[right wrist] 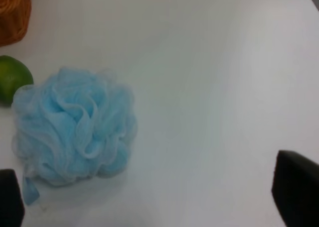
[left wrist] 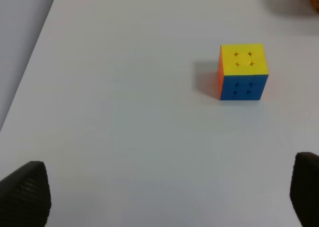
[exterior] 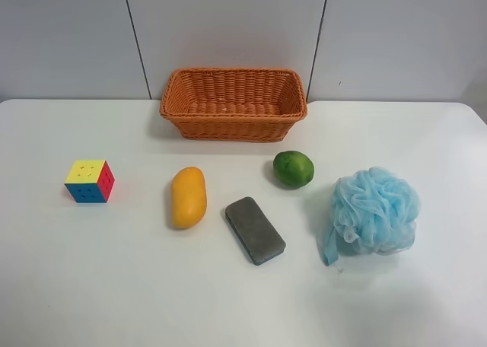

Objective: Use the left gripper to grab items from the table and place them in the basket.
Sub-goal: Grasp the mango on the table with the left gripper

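Items lie spread on the counter [exterior: 114, 286] in front of the basket [exterior: 228, 126], all outside it: cube [exterior: 90, 181] at the high view's left, mango [exterior: 189, 197] and sponge [exterior: 255, 230] near the middle, lime [exterior: 294, 169] nearest the basket, pouf [exterior: 374, 210] at the view's right. Over the counter the left hand [left wrist: 164, 202] hangs with its fingers [left wrist: 25, 197] wide apart, the cube ahead of it and untouched. Likewise the right hand [right wrist: 154, 197] is spread wide, with the pouf ahead and the lime beside that, touching neither

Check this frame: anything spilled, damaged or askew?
Nothing stands out. The basket sits upright and empty, and the cube, mango, lime, sponge and pouf lie apart on the table, all intact.
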`<move>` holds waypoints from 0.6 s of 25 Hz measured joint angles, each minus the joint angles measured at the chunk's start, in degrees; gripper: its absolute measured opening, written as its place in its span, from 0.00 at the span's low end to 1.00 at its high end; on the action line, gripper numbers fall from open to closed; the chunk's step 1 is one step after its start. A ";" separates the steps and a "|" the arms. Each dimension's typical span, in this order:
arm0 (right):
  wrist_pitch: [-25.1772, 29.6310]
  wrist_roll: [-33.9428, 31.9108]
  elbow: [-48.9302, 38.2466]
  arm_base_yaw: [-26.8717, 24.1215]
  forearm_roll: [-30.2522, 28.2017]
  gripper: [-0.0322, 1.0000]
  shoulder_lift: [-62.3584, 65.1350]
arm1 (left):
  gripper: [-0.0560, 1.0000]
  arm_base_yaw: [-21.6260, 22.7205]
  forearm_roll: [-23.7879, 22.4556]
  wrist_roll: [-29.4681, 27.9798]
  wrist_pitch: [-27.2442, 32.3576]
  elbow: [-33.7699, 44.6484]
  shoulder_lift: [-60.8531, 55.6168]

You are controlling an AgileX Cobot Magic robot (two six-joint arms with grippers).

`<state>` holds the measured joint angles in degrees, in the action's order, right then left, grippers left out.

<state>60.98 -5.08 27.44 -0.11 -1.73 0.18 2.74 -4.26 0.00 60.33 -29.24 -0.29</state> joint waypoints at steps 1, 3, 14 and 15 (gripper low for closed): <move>0.00 0.00 0.00 0.00 0.00 0.99 0.00 | 0.95 0.00 -0.20 0.00 0.00 0.00 0.00; 0.00 0.00 0.00 0.00 0.00 0.99 0.00 | 0.96 0.00 -0.26 0.00 0.00 0.00 0.00; 0.00 0.00 0.00 0.00 0.00 0.99 0.00 | 0.99 0.00 1.23 0.00 3.84 -13.97 25.82; 0.00 0.00 0.00 0.00 0.00 0.99 0.00 | 0.99 0.00 1.41 0.00 4.55 -16.18 29.49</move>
<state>60.98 -5.08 27.44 -0.11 -1.73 0.18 2.74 -2.84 0.00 64.88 -45.42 29.20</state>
